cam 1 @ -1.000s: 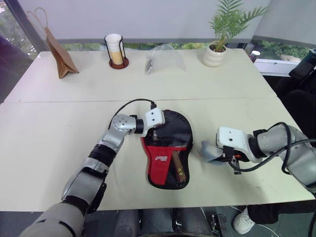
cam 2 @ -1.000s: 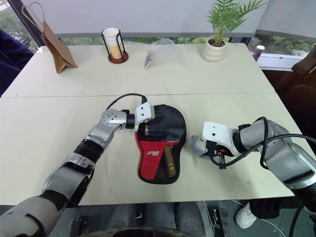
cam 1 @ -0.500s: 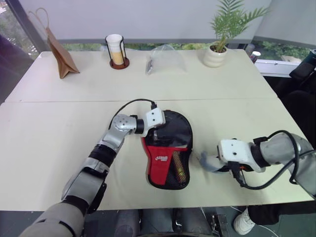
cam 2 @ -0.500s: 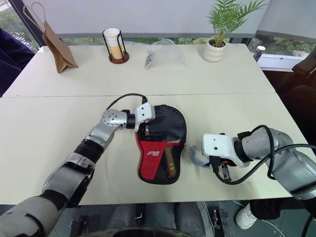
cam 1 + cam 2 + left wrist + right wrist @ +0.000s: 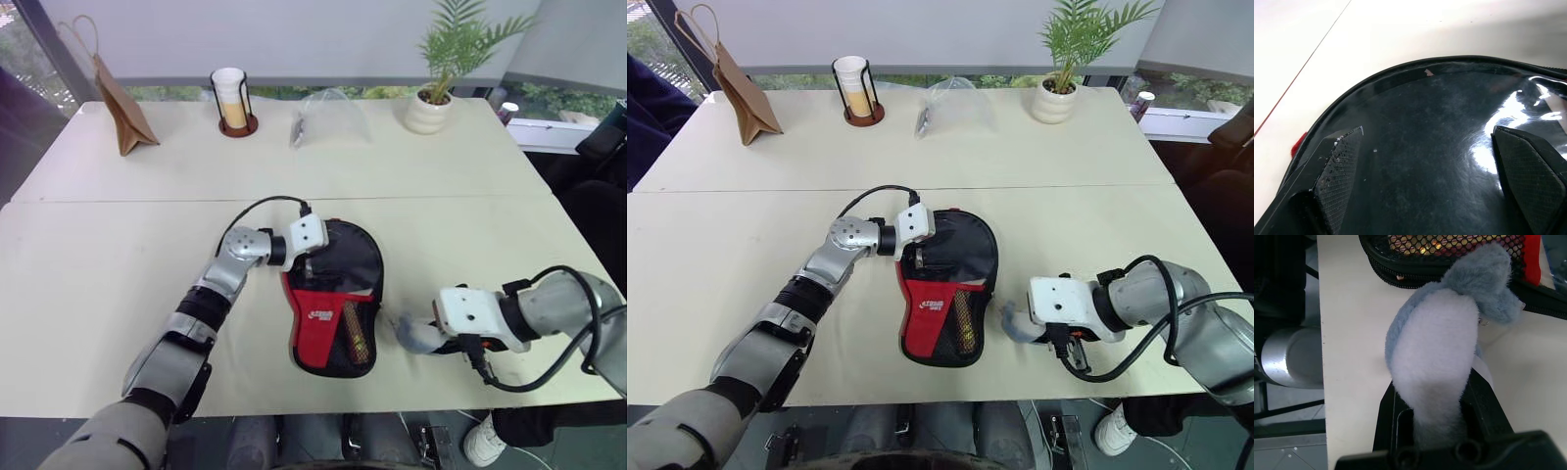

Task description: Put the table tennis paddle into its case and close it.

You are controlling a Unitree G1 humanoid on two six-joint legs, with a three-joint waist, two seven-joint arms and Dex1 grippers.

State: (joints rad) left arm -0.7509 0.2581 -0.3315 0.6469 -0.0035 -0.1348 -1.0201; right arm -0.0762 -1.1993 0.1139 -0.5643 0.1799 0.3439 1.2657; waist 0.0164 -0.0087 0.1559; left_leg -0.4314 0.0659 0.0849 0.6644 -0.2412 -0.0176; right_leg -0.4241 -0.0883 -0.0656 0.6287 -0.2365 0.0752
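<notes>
We see the case (image 5: 333, 305) lying flat on the worktop (image 5: 118, 264), the table tennis paddle (image 5: 1449, 161) inside it. The left gripper (image 5: 1435, 166) rests spread wide on the case's round end. Right of the case, the right gripper (image 5: 1435, 416) clamps a grey-blue plush toy (image 5: 1437, 347)
</notes>
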